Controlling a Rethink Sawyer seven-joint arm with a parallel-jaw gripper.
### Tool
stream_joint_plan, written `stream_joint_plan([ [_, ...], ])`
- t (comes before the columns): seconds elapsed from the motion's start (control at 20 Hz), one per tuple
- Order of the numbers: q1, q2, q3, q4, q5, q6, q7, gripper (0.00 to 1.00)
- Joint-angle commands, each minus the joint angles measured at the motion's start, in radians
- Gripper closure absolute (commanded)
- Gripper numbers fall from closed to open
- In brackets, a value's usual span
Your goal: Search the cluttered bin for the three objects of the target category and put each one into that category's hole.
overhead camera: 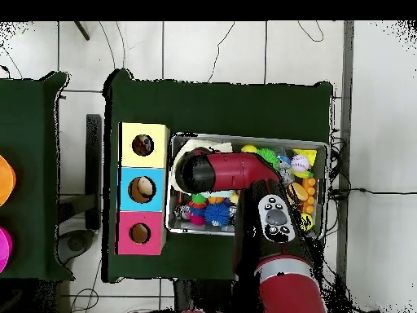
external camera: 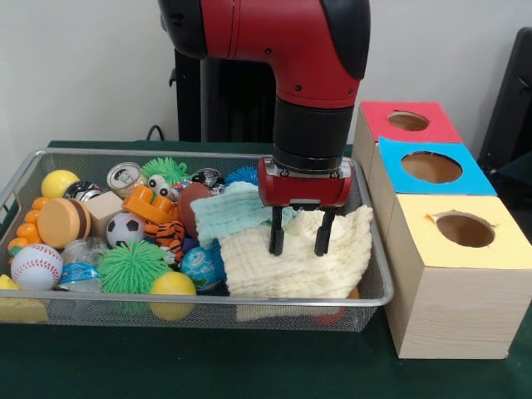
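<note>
My gripper (external camera: 300,242) hangs open over the left end of the wire mesh bin (external camera: 208,302), its two black fingertips (external camera: 276,241) spread apart and resting on or just above a pale yellow cloth (external camera: 291,266). Nothing is between the fingers. A mint green cloth (external camera: 229,212) lies just right of the gripper, partly under the yellow one. To the left stand three wooden boxes, each with a round hole in its top: red (external camera: 407,122), blue (external camera: 430,168) and yellow (external camera: 465,231). In the overhead view the red arm (overhead camera: 224,171) hides the gripper; the yellow cloth (overhead camera: 195,147) shows beside it.
The bin's right half is piled with toys: a baseball (external camera: 36,266), a soccer ball (external camera: 125,229), green spiky balls (external camera: 133,268), yellow balls (external camera: 172,287), a tin can (external camera: 125,176), a toy burger (external camera: 62,222) and a tiger figure (external camera: 169,237). The boxes (overhead camera: 142,189) stand against the bin's side.
</note>
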Motion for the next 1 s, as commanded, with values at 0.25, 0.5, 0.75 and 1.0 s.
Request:
stream_joint_plan([
  [0.25,-0.012,0.101,0.024,-0.003,-0.076,-0.037,0.019,0.0],
  [0.5,-0.011,0.113,0.022,-0.001,-0.076,-0.048,0.021,0.0],
  [0.75,-0.012,0.122,0.023,-0.004,-0.074,-0.056,0.016,0.0],
  [1.0,-0.009,0.125,0.022,-0.007,-0.081,-0.066,0.007,0.0],
])
